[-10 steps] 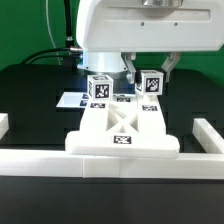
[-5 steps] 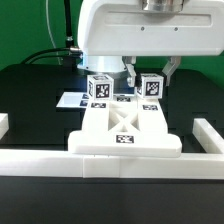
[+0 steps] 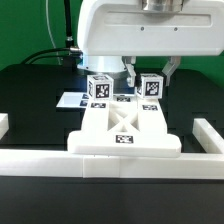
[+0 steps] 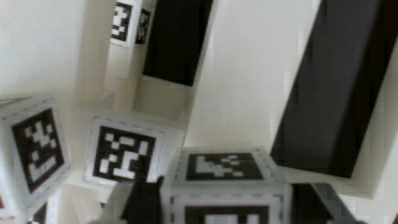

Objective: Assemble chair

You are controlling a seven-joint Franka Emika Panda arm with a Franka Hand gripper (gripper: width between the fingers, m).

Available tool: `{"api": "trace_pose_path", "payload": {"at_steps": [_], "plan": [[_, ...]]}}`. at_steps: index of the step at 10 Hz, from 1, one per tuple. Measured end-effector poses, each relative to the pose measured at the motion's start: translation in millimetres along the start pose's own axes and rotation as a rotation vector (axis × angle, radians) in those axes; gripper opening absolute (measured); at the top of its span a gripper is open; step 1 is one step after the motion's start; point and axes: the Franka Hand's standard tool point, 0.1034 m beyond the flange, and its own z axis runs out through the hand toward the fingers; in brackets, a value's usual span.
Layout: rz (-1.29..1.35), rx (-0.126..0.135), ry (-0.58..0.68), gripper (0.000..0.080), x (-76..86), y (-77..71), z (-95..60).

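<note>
Little has moved since the earliest frame: the arm sits slightly lower, the white plate slightly further right.

The chair (image 3: 122, 128) stands mid-counter (image 3: 30, 110), its flat white plate with a crossed brace toward 6 o'clock against the long white border rail (image 3: 110, 163). 2 tagged blocky legs rise at 12 o'clock: one (image 3: 98, 88) toward 11, one (image 3: 150, 86) toward 1.

The end effector (image 3: 145, 70) hangs over the 1 o'clock leg, fingers (image 3: 130, 72) straddling its top; whether they press on it or stand just apart, cannot tell. The wrist view shows tagged white faces (image 4: 121, 152), dark gaps and the fingers on either side of a tagged leg.

Handling judgement: rigid matte plastic, light, not fragile, likely slick. Best taken across a leg's 2 flat parallel sides, near its top, squarely, to avoid twisting.
</note>
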Motion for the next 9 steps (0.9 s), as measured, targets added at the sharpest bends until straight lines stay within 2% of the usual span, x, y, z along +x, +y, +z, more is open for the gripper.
{"api": "trace_pose_path", "payload": {"at_steps": [3, 9], "plan": [[0.022, 0.000, 0.000, 0.0285, 0.0, 0.0, 0.0], [0.752, 0.034, 0.020, 0.0285, 2.9, -6.6, 0.2]]}}
